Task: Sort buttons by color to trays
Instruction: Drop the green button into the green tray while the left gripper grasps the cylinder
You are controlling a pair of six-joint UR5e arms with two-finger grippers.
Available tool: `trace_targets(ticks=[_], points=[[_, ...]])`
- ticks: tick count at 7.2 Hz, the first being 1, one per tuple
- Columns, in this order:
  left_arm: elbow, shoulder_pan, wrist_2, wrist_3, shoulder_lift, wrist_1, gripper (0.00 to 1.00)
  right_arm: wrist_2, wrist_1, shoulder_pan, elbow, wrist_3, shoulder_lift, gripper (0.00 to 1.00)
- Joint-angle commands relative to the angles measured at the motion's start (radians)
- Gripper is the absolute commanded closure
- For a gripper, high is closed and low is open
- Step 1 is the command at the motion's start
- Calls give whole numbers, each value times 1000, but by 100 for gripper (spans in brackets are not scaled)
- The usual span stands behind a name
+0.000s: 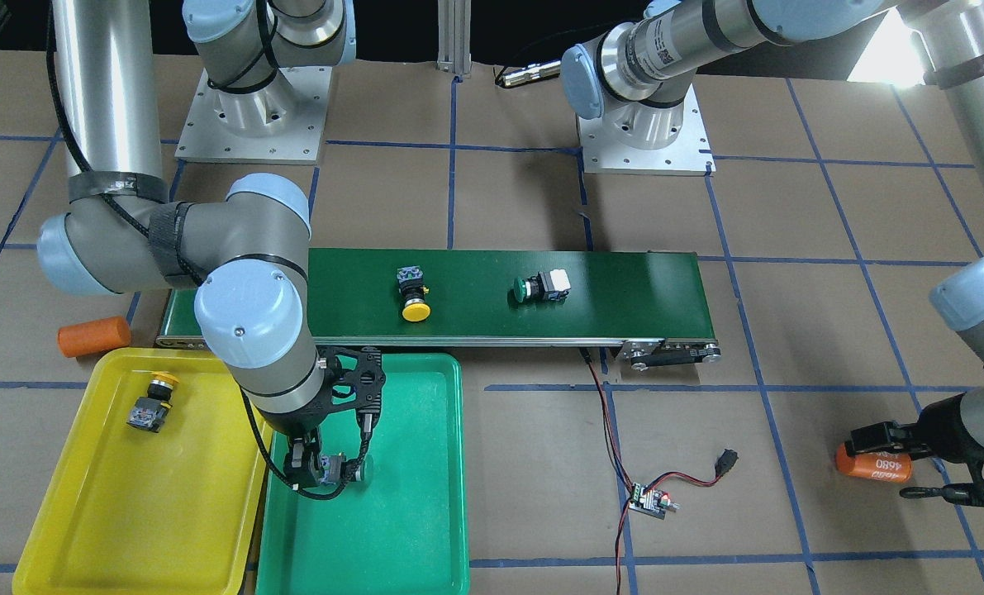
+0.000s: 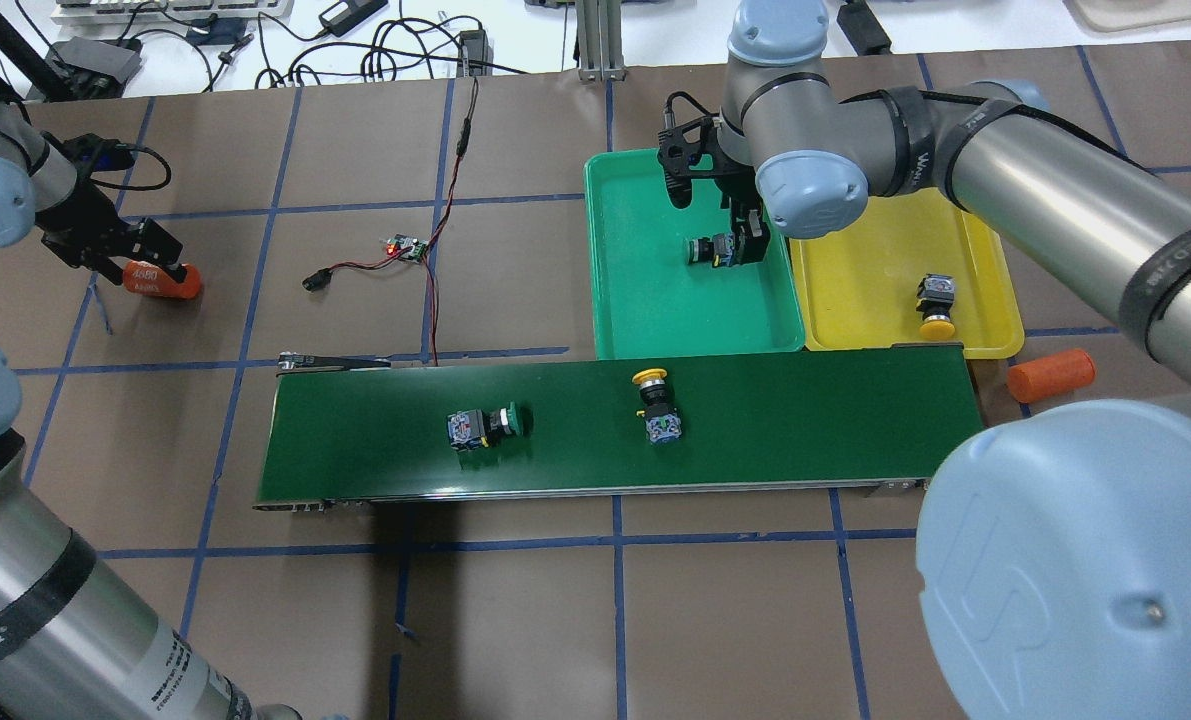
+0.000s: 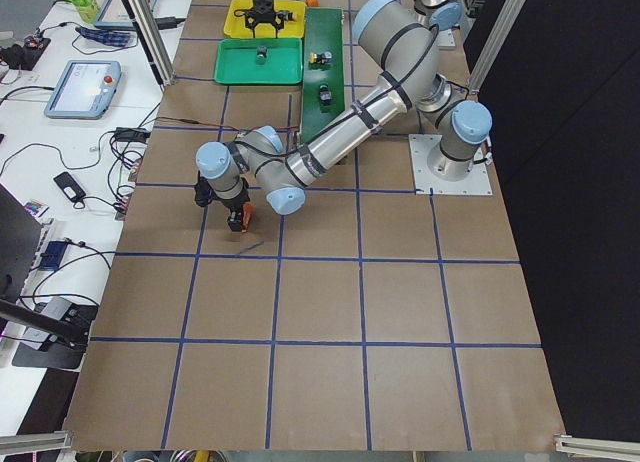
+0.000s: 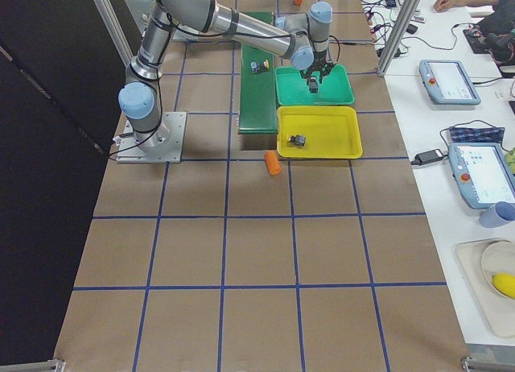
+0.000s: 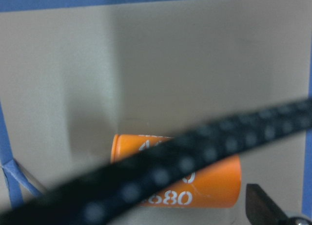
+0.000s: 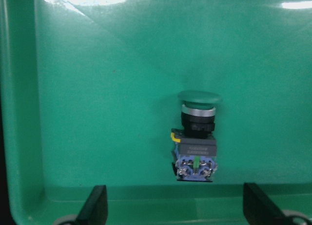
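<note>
Overhead, L to R: the left gripper (image 2: 120, 258) hangs at far L w/ jaws spread over a labelled orange cylinder (image 2: 165, 282). Its wrist view shows a sliver of table (image 5: 170, 64) between one fingertip (image 5: 265, 205) and the cylinder's end, so we read it as gripping nothing, idle. Next, a small controller board (image 2: 405, 247) sits on the paper near the conveyor belt (image 2: 805, 430). On the belt lie two pieces not yet sorted: the unsorted green button (image 2: 485, 427) toward the L end, and the unsorted yellow button (image 2: 657, 405) mid-belt, cap pointing at the trays. Beyond the belt, the green tray (image 2: 655, 310) holds the sorted green button (image 2: 707, 250), lying on its side on the tray floor. The right gripper (image 6: 175, 198) hovers over it, fingers (image 6: 97, 205) wide apart and clear of the body, i.e. empty. Butted against that tray's R side, the yellow tray (image 2: 875, 300) carries the sorted yellow button (image 2: 935, 302). A plain orange cylinder (image 2: 1050, 373) lies just off the yellow tray's corner.

We judge the job half done, two of four in place, and the step in hand the tail end of a drop-off. Next move, in our view: the right gripper lifts to clear the tray wall, swings to the belt, and closes across a button's blocky body, not its round cap. The yellow one is nearer.
</note>
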Motion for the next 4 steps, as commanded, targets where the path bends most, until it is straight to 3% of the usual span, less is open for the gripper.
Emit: trace_targets(ticks=[1, 2, 4], points=[[-16, 0, -16, -18, -18, 31, 0, 0, -1, -10, 145, 10, -159, 0], [-21, 0, -18, -18, -20, 46, 3, 2, -11, -32, 246, 10, -242, 0], [-30, -5, -15, -11, -16, 51, 58, 2, -11, -107, 415, 2, -380, 0]])
